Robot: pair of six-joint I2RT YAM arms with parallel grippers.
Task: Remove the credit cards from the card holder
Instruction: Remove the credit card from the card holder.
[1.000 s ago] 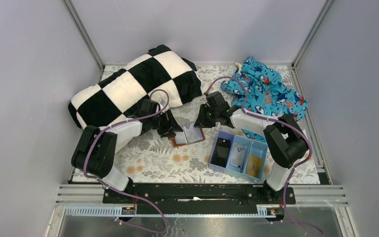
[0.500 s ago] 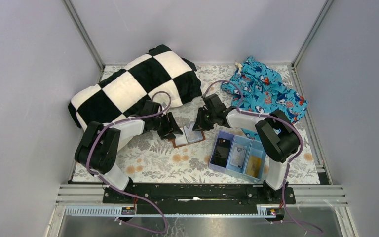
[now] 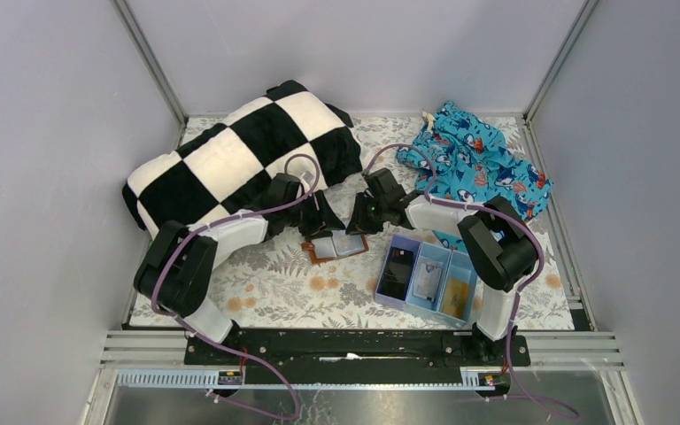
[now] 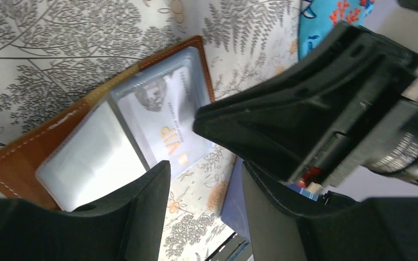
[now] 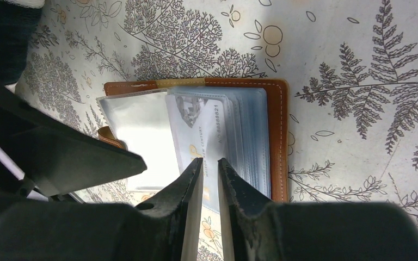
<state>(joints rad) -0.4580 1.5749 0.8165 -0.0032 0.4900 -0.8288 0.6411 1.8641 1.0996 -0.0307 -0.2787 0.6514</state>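
- Tray (image 3: 425,311): light blue, three compartments, lower right of centre in the top view. It held the black item (image 3: 398,272) in the left compartment, the pale card (image 3: 427,282) in the middle and the orange-gold card (image 3: 456,292) in the right. The print on both cards was too small to read.
- Table (image 3: 274,283): fern-and-flower covering, with the arm bases along the lower edge of the top view.
- Card holder (image 3: 341,246): brown leather, lying open and flat on the table just up and left of the tray, apart from it. Clear sleeves (image 5: 136,136) were fanned across its inside, and glare whitened the left one.
- VIP card (image 4: 166,122): pale, inside a sleeve in the holder's right half in the right wrist view. Its lower edge was cut off by the fingers.
- Left gripper (image 4: 204,168): fingers spread wide, poised at the holder's lower edge in its wrist view. One fingertip overlapped the glare-white sleeve, but contact could not be told.
- Right gripper (image 5: 208,162): fingers drawn close, leaving a narrow slit. The VIP card's edge showed in the slit, but whether it was pinched could not be told.
- Both grippers' tips merged into one dark mass over the holder in the top view.
- Checkered pillow (image 3: 239,159): black and white, upper left.
- Patterned cloth (image 3: 478,164): blue, crumpled, upper right, with its near edge hidden behind the right arm.
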